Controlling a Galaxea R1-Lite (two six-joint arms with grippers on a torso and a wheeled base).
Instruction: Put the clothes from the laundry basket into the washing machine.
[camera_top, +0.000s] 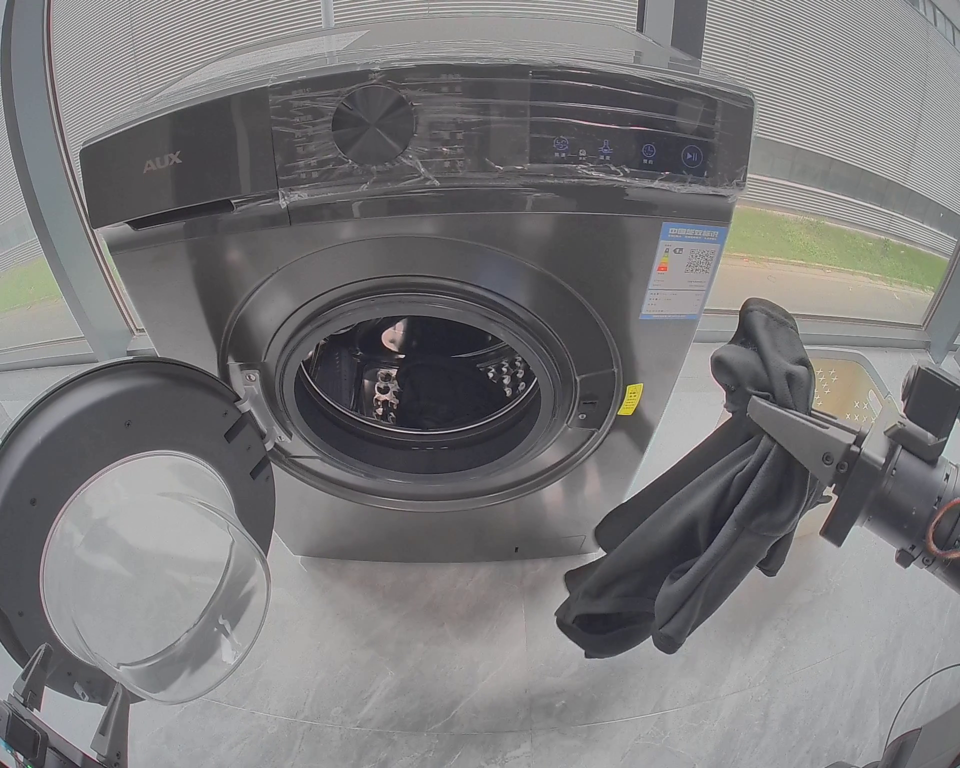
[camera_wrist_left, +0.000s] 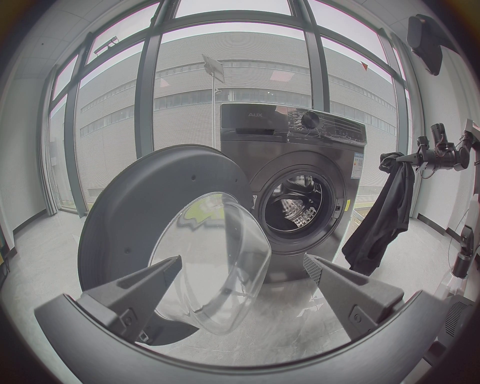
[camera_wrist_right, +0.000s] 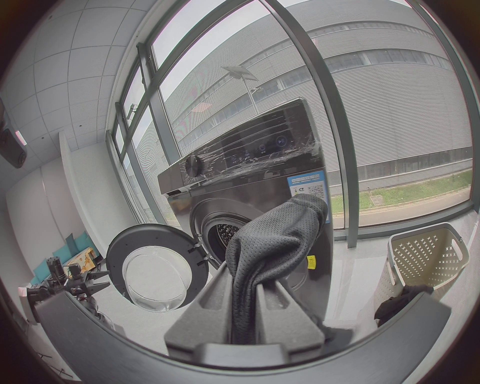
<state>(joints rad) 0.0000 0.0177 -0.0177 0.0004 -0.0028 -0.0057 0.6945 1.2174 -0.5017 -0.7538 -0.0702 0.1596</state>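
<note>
Beside the right flank of the front-loading washing machine (camera_top: 400, 215), the right claw (camera_top: 765, 410) pinches a dark grey garment (camera_top: 700, 530) near its top. The cloth hangs free above the tiled floor (camera_top: 450, 650), with its bunched end standing over the fingers and its tail drooping toward the machine's lower corner. The white laundry basket (camera_wrist_right: 425, 252) stands on the floor just behind, next to the machine, with another dark piece (camera_wrist_right: 400, 305) at its near side. The round door (camera_top: 100, 440) is swung wide to the left, and dark clothing (camera_top: 440, 390) lies in the drum. The left claw (camera_wrist_left: 241, 260), spread wide and holding nothing, sits low before the door's glass bowl.
</note>
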